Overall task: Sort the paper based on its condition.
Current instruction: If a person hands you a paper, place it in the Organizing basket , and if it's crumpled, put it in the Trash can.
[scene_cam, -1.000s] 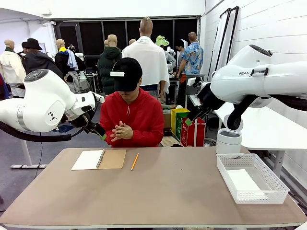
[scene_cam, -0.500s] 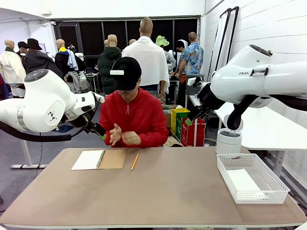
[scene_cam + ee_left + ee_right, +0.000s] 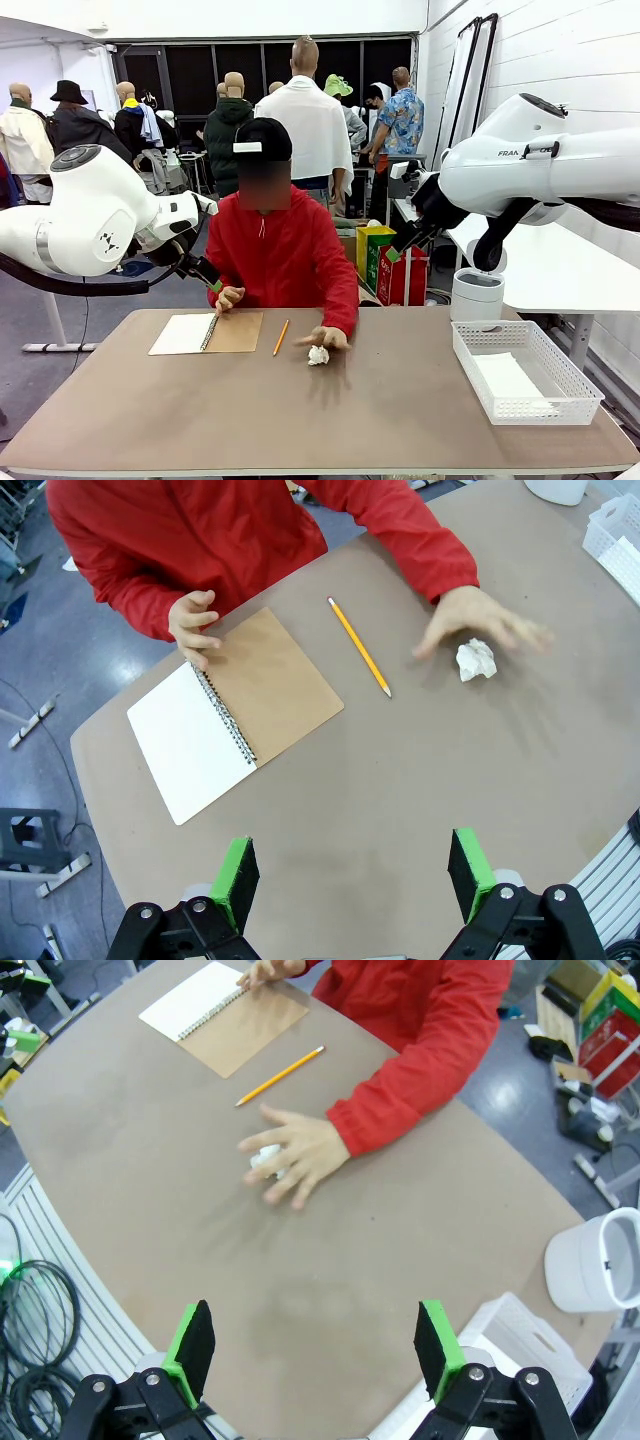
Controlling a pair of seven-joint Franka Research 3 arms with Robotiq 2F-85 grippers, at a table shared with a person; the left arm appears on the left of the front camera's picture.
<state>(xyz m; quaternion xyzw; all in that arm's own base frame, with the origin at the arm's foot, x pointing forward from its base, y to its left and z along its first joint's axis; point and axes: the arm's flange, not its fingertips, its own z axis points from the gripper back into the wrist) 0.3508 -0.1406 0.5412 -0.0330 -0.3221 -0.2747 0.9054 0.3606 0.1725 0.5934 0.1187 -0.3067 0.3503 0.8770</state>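
Grippers hang above the brown table (image 3: pixel 300 420): the left gripper (image 3: pixel 352 868) and the right gripper (image 3: pixel 314 1338) both have their green-padded jaws spread wide, empty. A white plastic mesh basket (image 3: pixel 545 408) by the right edge holds a smooth white paper sheet (image 3: pixel 505 378). Mid-table lies a crumpled white paper ball (image 3: pixel 318 355), with the person's hand (image 3: pixel 327 338) at it. Near the far edge rest a yellow pencil (image 3: pixel 281 337) and an open spiral notebook (image 3: pixel 205 332).

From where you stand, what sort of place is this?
Probably a robotics lab or test workshop: a white left arm and right arm flank a worktable, cables coil beside it, and crumpled paper lies on it.
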